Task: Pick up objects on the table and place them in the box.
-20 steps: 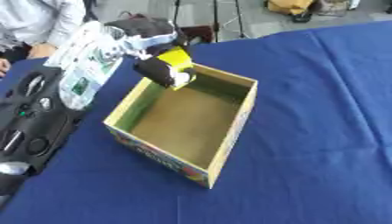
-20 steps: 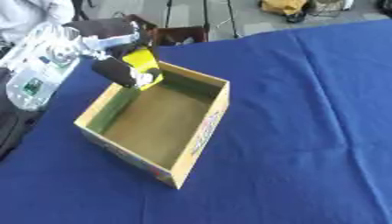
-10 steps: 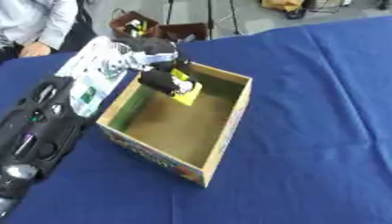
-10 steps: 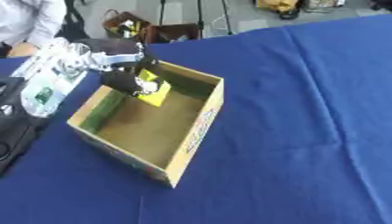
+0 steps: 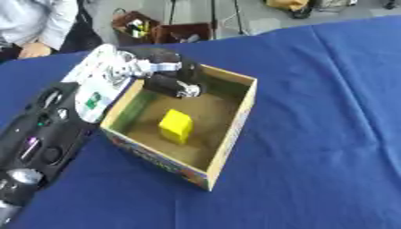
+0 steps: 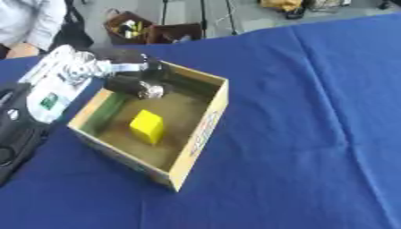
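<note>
- Yellow block (image 5: 175, 126) lies on the floor of the box (image 5: 235, 126), just below the left hand (image 5: 174, 82), apart from it.
- Hand holds nothing, fingers open.
- Block looks light and rigid; its flat opposite sides suit a pinch.

Left arm: black and silver forearm with white casing, entering from the left side. Left hand (image 5: 174, 82): black, fingers open, holding nothing. Right hand: not visible.

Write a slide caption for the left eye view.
Yellow block lies inside the open cardboard box; left hand hangs above its far corner.
</note>
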Robot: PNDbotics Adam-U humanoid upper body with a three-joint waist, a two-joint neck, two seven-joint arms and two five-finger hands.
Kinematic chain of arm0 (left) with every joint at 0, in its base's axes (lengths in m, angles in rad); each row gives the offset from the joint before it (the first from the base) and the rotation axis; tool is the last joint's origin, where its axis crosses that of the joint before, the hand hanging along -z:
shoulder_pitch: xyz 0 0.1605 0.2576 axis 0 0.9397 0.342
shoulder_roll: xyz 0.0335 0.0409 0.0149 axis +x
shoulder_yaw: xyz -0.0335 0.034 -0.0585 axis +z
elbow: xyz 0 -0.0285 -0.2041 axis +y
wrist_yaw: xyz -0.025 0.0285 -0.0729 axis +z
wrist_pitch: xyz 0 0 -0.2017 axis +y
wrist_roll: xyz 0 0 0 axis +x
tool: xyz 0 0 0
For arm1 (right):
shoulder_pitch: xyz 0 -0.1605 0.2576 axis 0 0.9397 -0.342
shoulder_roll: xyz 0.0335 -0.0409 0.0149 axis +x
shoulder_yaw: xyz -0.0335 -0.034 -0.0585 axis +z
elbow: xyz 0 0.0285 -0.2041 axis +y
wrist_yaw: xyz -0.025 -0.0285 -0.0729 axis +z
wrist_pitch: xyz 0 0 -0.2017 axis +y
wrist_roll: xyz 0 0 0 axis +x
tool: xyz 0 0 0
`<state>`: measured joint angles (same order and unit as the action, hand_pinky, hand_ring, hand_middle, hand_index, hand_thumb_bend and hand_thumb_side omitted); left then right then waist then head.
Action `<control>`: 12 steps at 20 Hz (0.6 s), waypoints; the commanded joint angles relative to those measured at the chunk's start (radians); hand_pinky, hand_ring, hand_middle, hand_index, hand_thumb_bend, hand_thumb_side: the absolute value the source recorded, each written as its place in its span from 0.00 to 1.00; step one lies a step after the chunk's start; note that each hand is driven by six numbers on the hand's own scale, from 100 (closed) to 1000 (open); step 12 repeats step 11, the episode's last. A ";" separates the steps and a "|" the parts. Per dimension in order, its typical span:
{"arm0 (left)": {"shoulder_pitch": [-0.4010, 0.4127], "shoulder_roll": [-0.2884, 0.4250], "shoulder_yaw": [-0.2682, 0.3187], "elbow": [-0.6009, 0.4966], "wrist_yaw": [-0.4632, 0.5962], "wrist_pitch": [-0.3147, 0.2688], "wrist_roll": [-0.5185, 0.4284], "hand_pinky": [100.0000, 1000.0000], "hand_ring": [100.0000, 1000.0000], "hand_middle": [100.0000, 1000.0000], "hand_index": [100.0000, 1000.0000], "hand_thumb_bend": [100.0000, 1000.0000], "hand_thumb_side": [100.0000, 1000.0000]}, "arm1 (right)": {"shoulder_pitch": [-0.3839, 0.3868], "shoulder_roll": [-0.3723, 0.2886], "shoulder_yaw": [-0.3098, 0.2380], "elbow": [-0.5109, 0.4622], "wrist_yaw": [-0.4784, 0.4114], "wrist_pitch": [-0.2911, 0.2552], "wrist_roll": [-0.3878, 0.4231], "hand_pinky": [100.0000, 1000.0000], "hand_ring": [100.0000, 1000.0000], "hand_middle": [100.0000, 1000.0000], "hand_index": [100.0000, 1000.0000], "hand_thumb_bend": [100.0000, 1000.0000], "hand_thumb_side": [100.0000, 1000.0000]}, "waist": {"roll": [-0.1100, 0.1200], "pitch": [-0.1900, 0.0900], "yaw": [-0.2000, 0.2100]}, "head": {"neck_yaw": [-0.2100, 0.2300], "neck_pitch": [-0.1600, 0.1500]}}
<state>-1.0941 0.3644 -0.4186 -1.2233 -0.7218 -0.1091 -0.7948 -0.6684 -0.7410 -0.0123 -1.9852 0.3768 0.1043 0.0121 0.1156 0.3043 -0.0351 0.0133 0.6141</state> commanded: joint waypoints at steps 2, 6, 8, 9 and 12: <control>-0.024 0.022 0.043 -0.072 -0.058 0.000 0.031 0.84 0.90 0.86 1.00 0.04 1.00 | -0.011 -0.014 -0.012 -0.015 -0.009 -0.001 -0.004 0.69 0.78 0.77 0.77 0.00 0.78 | -0.011 -0.019 0.003 | -0.001 0.010; -0.021 0.042 0.111 -0.213 -0.110 0.017 0.160 0.81 0.87 0.83 0.99 0.00 1.00 | -0.005 -0.017 -0.018 -0.015 -0.011 -0.001 -0.014 0.69 0.77 0.77 0.77 0.00 0.78 | -0.015 -0.025 0.012 | -0.001 0.017; -0.009 0.060 0.142 -0.294 -0.118 0.033 0.228 0.81 0.86 0.82 0.99 0.00 1.00 | -0.002 -0.019 -0.020 -0.015 -0.012 -0.002 -0.025 0.69 0.77 0.77 0.77 0.00 0.78 | -0.017 -0.028 0.017 | -0.002 0.022; -0.001 0.069 0.168 -0.338 -0.109 0.049 0.272 0.78 0.82 0.78 0.96 0.00 1.00 | -0.001 -0.020 -0.022 -0.015 -0.014 -0.004 -0.033 0.69 0.77 0.77 0.77 0.00 0.79 | -0.019 -0.031 0.023 | -0.004 0.027; 0.031 0.096 0.217 -0.431 -0.053 0.098 0.373 0.76 0.80 0.77 0.96 0.00 1.00 | 0.003 -0.023 -0.027 -0.015 -0.020 -0.010 -0.057 0.69 0.78 0.77 0.78 0.00 0.79 | -0.021 -0.035 0.034 | -0.009 0.036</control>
